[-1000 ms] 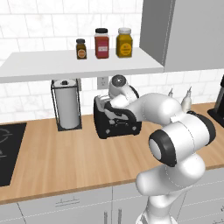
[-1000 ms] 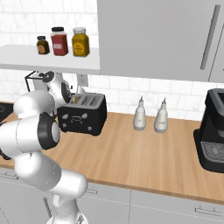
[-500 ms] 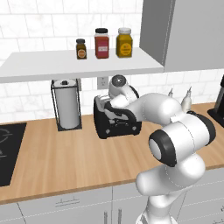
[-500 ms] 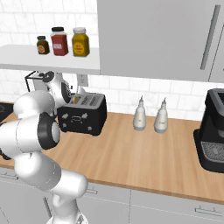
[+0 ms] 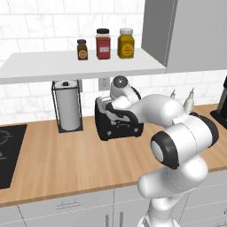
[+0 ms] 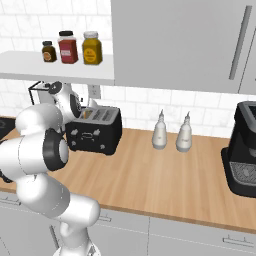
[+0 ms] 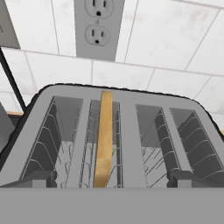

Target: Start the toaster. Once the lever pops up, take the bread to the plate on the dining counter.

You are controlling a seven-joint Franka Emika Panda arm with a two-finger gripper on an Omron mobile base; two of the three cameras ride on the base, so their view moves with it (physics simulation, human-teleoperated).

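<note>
Toaster [image 7: 131,131] with four slots; one bread [image 7: 104,140] slice inside; claw [image 7: 112,178] released above.

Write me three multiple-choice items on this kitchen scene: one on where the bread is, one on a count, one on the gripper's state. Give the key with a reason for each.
1. Where is the bread?
A. flat on the wood counter
B. standing in a slot of the toaster
C. on the shelf beside the jars

2. How many jars stand on the shelf above the toaster?
A. two
B. three
C. five

3. What state is the gripper in?
A. open, holding nothing
B. shut on the bread
C. shut on the paper towel roll

Key: 1 B, the hand view shows the slice edge-on in the second slot from the left. 2 B, three jars line the shelf. 3 A, the fingertips stand wide apart over the toaster.
</note>
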